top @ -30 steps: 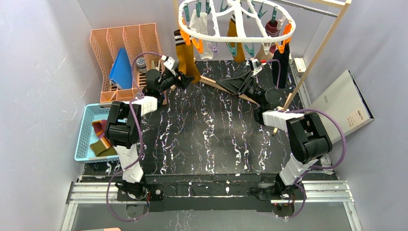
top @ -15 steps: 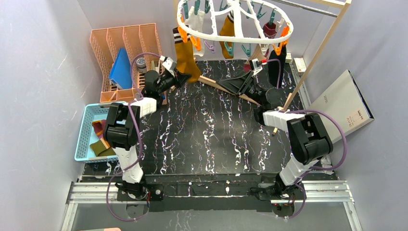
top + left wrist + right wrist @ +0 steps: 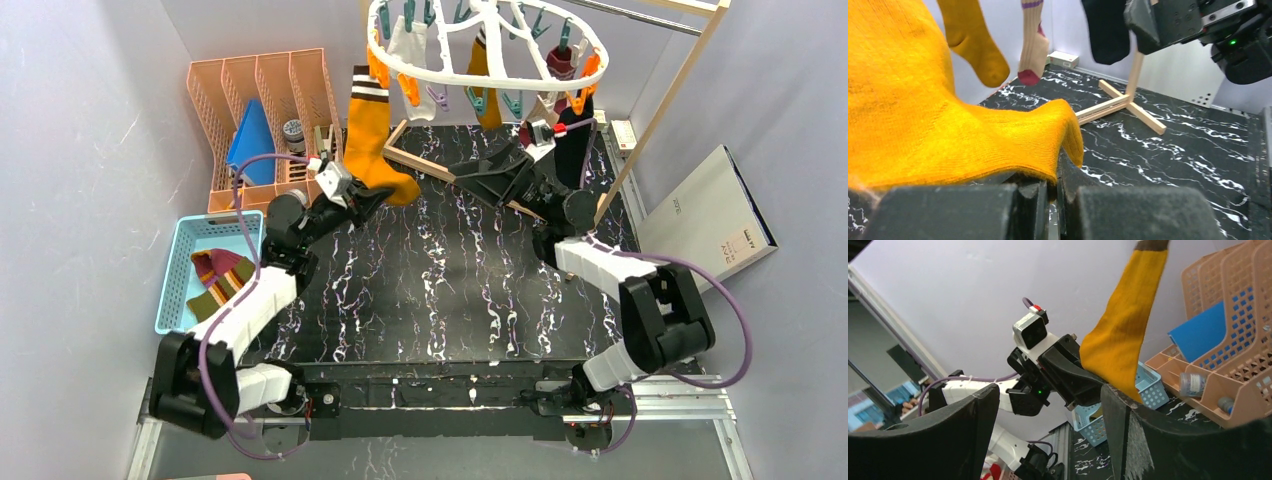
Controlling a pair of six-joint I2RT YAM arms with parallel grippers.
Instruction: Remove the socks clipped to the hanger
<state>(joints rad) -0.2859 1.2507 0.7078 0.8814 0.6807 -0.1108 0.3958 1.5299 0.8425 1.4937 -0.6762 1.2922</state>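
Observation:
The white oval hanger (image 3: 392, 62) hangs at the top with orange and teal clips. A mustard sock (image 3: 365, 130) with a striped cuff is clipped at its left rim and stretched down. My left gripper (image 3: 362, 198) is shut on its foot; in the left wrist view the yellow fabric (image 3: 948, 125) is pinched between the jaws of the left gripper (image 3: 1055, 187). A white sock (image 3: 410, 45), a second mustard sock (image 3: 482, 60), a maroon striped sock (image 3: 562, 60) and a black sock (image 3: 575, 140) stay clipped. My right gripper (image 3: 480, 180) is open with nothing in it, under the hanger's middle.
A light blue basket (image 3: 185, 235) at the left holds striped socks (image 3: 220, 280). An orange file rack (image 3: 260, 95) stands behind it. The wooden frame (image 3: 660, 110) rises at the right, its foot (image 3: 1125, 102) on the black marble table. A grey board (image 3: 710, 215) leans on the right wall.
My left gripper closed on the mustard sock's foot and drew back toward the near side, pulling the sock taut. The hanger swung slightly. The right gripper stayed open.

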